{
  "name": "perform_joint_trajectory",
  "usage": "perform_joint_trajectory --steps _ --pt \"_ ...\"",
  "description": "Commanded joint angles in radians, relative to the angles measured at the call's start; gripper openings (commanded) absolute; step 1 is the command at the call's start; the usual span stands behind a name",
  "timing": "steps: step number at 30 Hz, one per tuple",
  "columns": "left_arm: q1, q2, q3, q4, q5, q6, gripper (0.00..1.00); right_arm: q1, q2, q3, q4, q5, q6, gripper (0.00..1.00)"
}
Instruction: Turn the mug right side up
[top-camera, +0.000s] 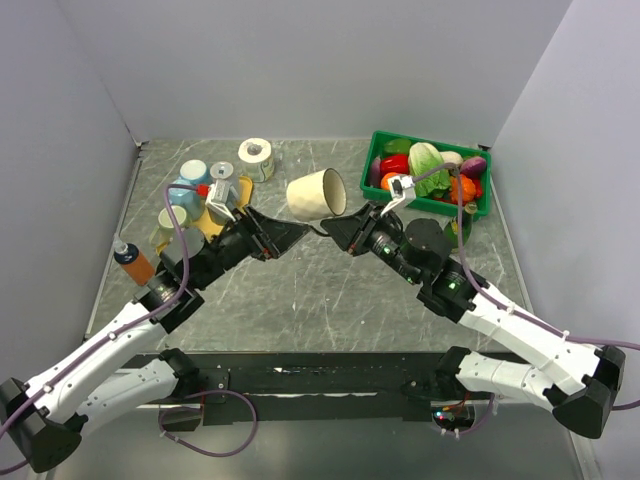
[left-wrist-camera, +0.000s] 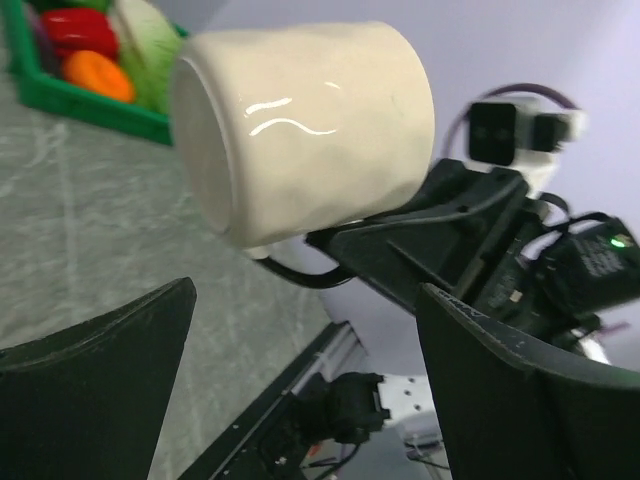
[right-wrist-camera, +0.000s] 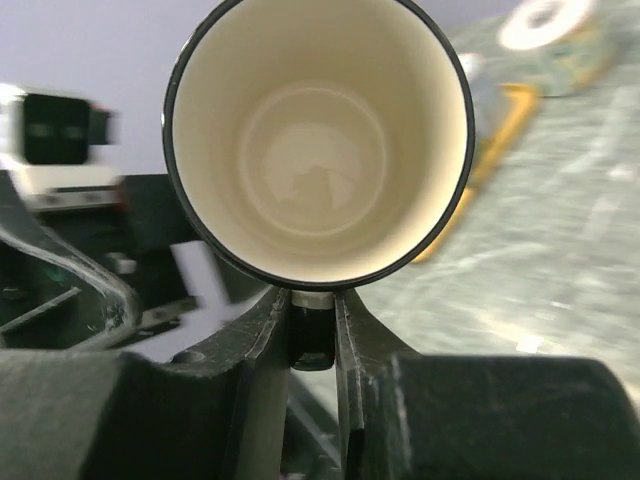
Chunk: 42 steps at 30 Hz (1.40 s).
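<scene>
A cream mug (top-camera: 317, 194) with a dark rim is held on its side above the middle of the table, mouth towards the right arm. My right gripper (top-camera: 345, 226) is shut on its handle (right-wrist-camera: 313, 299); the right wrist view looks straight into the mug's mouth (right-wrist-camera: 316, 140). In the left wrist view the mug's base and side (left-wrist-camera: 300, 130) hang above and between my fingers. My left gripper (top-camera: 290, 236) is open and empty, just below-left of the mug, not touching it.
A green basket (top-camera: 385, 146) of toy vegetables stands at the back right. Cups, a tape roll (top-camera: 256, 153) and yellow items cluster at the back left. An orange bottle (top-camera: 132, 263) stands at the left edge.
</scene>
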Motion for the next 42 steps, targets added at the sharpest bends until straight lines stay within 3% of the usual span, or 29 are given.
perform_joint_trajectory --steps 1,7,15,29,42 --pt "-0.004 -0.005 0.081 -0.256 -0.157 0.09 0.96 -0.013 -0.034 0.124 -0.043 0.199 -0.171 0.0" --pt "-0.004 -0.012 0.131 -0.387 -0.283 0.159 0.96 -0.068 0.009 0.193 -0.195 0.342 -0.307 0.0" --pt "-0.004 -0.057 0.142 -0.478 -0.358 0.19 0.96 -0.257 0.133 0.241 -0.364 0.357 -0.334 0.0" --pt "-0.003 -0.037 0.124 -0.487 -0.343 0.187 0.96 -0.433 0.248 -0.035 -0.219 0.392 -0.332 0.0" --pt "-0.004 -0.011 0.116 -0.484 -0.333 0.182 0.96 -0.559 0.377 -0.124 -0.079 0.317 -0.329 0.0"
